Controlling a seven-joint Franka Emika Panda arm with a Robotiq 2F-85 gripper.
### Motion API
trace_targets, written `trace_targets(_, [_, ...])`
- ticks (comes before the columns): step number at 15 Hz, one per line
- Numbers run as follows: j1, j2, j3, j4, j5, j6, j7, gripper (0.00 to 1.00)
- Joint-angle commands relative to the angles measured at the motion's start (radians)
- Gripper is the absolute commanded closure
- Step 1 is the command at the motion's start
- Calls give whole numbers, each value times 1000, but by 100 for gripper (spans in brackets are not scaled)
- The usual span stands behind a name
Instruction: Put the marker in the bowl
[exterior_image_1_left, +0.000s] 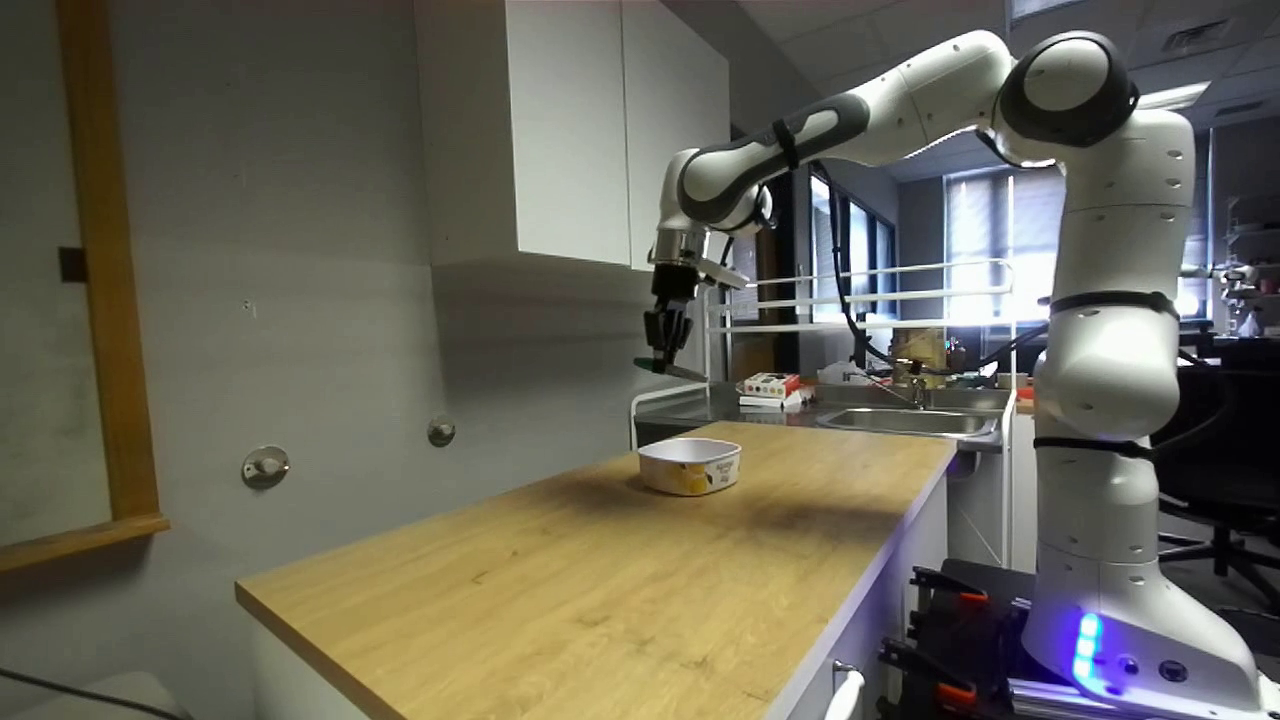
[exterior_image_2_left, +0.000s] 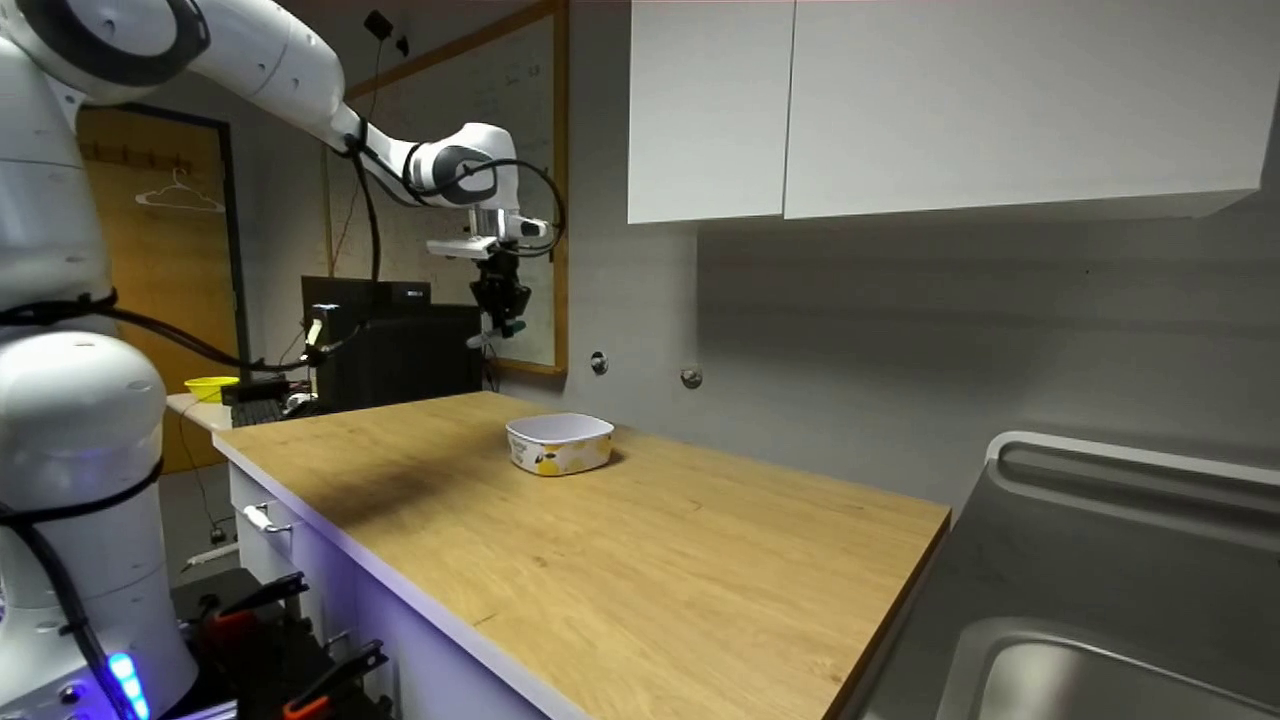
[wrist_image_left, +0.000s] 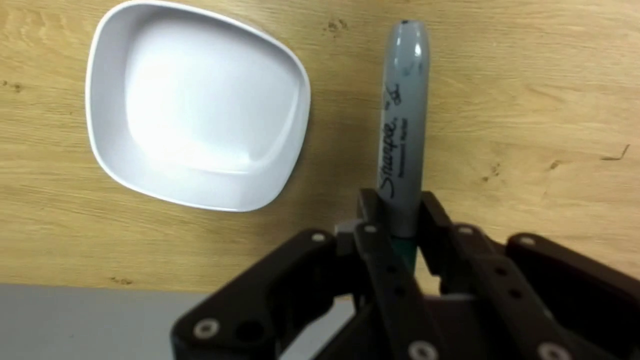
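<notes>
The countertop (exterior_image_2_left: 620, 570) presented smooth, pale wood grain with small dark knots. The bowl (wrist_image_left: 200, 95) looked to be of plastic, its white interior smooth and glossy. The marker (wrist_image_left: 406, 110) had a smooth gray plastic-looking barrel with a bright sheen. The gripper (wrist_image_left: 398, 212) was finished in matt black, with metallic fastener heads (wrist_image_left: 206, 328). The sink unit (exterior_image_2_left: 1100, 545) was of gray metal, dully reflective. The cabinet doors (exterior_image_2_left: 1000, 100) were smooth, flat matt white.

Lab, by looks: robot arm (exterior_image_1_left: 1110, 380), whiteboard (exterior_image_2_left: 515, 90), office chair (exterior_image_1_left: 1215, 490), ceiling vent (exterior_image_1_left: 1196, 36), steel sink (exterior_image_1_left: 900, 423), wall cabinets (exterior_image_1_left: 570, 130).
</notes>
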Motion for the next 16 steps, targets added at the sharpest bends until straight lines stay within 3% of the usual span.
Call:
trace_targets(1, [-30, 121, -22, 132, 21, -55, -40, 89])
trace_targets(7, [-83, 254, -44, 217, 41, -74, -72, 89])
trace_targets(16, [-158, 361, -61, 200, 71, -59, -127, 89])
